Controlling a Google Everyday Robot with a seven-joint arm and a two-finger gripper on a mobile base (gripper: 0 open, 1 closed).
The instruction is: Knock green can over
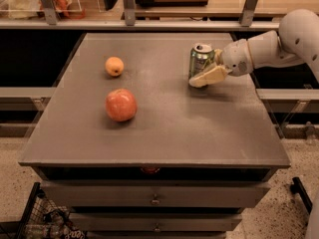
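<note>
The green can [200, 59] stands upright at the back right of the grey table [164, 133], its silver top and pull-tab showing. My gripper [203, 78] reaches in from the right on the white arm [264, 49]. It sits low against the can's front right side, touching or nearly touching it near the base. The can's lower right part is hidden behind the gripper.
A red apple [121, 105] lies left of centre on the table. A small orange fruit [114, 66] lies behind it. A shelf rail with metal posts [128, 6] runs behind the table. Drawers [155, 199] are below the front edge.
</note>
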